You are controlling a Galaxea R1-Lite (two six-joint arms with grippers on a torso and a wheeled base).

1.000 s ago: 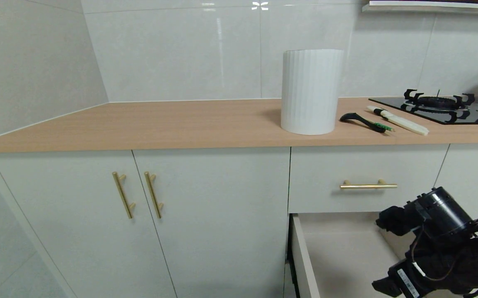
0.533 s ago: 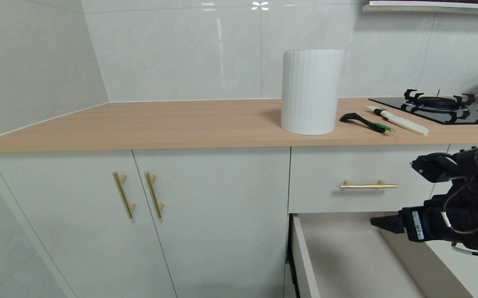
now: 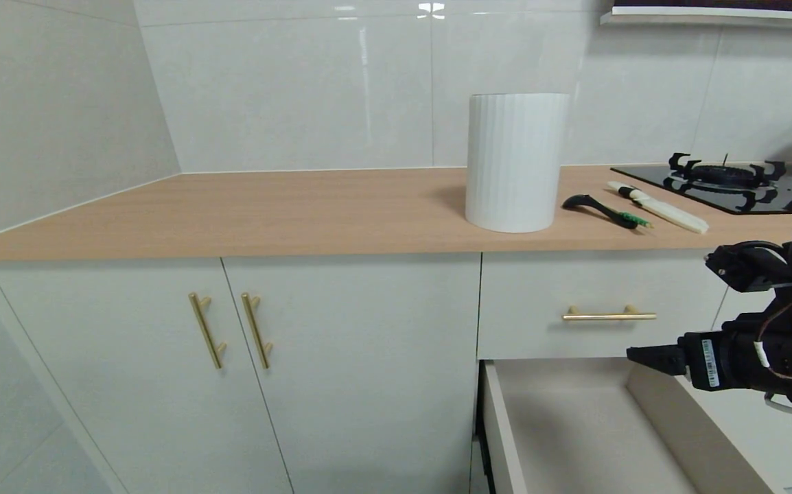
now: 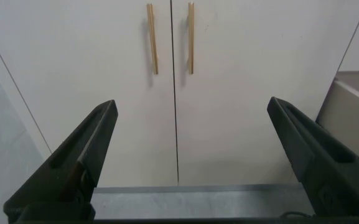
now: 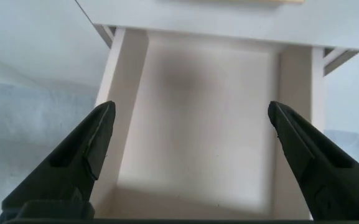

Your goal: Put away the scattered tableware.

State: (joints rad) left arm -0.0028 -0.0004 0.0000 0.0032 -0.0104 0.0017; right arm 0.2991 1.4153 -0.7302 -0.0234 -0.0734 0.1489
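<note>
Two utensils lie on the wooden countertop (image 3: pixel 300 213) right of a tall white ribbed container (image 3: pixel 516 161): a black-handled one with a green tip (image 3: pixel 605 208) and a long cream-white one (image 3: pixel 657 206). Below them, a drawer (image 3: pixel 502 425) stands pulled out, with nothing in the part I see. My right gripper (image 3: pixel 643 355) hovers over the drawer's right side, its fingers pointing toward the cabinet. In the right wrist view it (image 5: pixel 190 118) is open above the drawer floor (image 5: pixel 204 168), holding nothing. My left gripper (image 4: pixel 191 109) is open, facing the cabinet doors.
A black gas hob (image 3: pixel 725 178) sits at the counter's right end. The drawer above the open one is closed, with a gold handle (image 3: pixel 609 315). Two closed cabinet doors with gold handles (image 3: pixel 231 329) (image 4: pixel 170 37) are at the left.
My right arm has risen from low in the open drawer to the height of its top edge, turning its fingers toward the cabinet. The head camera has shifted slightly.
</note>
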